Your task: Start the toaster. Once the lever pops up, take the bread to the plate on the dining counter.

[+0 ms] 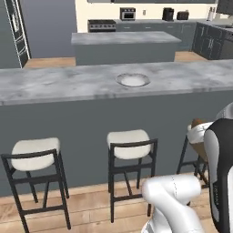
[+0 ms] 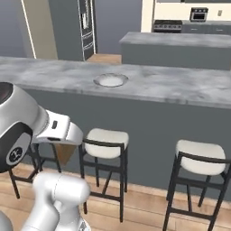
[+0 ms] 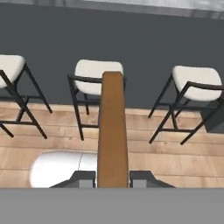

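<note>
The end effector is clamped on the bread, held edge-on and low in front of the stools, apparently for carrying, while the white plate waits on the marble dining bench above.

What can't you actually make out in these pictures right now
- Bread: hand view shows it edge-on between the fingertips; its faces are turned away.
- Gripper: its lower part is cut off by the hand view's bottom edge.
- Plate: too shallow and pale in the left base view to read its depth.
- Toaster: too small, far back.
</note>
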You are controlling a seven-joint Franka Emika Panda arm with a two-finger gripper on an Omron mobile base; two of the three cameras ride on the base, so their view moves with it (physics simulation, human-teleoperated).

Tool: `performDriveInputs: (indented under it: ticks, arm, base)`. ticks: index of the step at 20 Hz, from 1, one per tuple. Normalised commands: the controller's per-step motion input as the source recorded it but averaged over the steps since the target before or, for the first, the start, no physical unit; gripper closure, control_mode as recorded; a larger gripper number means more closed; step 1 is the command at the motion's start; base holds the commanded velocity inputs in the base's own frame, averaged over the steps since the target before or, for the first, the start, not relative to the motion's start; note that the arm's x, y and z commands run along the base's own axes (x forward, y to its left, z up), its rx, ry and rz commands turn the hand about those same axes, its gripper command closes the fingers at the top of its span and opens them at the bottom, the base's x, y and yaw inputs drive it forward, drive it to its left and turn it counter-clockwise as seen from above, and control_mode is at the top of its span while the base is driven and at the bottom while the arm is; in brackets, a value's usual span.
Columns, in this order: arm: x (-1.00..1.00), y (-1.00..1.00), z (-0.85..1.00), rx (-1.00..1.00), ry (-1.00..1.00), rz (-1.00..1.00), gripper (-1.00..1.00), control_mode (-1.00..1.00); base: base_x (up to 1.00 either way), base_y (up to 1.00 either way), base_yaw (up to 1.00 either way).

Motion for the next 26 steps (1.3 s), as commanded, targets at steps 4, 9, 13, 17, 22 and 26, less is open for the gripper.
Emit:
performDriveInputs:
  ticks: [4,9,13,17,22,26]
  arm:
    - [0.00,0.00,0.00,0.00,0.00,0.00,1.00,1.00]
    - [0.00,0.00,0.00,0.00,0.00,0.00,1.00,1.00]
    - [0.00,0.00,0.00,0.00,0.00,0.00,1.00,1.00]
    - [0.00,0.00,0.00,0.00,0.00,0.00,1.00,1.00]
    - [0.00,0.00,0.00,0.00,0.00,0.00,1.00,1.00]
    - [0.00,0.00,0.00,0.00,0.00,0.00,1.00,1.00]
  base:
    - [0.68,0.35,-0.17]
    - [0.65,0.32,-0.22]
    - [0.58,0.36,-0.21]
    - [0.58,0.18,-0.09]
    - [0.51,0.01,0.00]
    - [0.54,0.00,0.01]
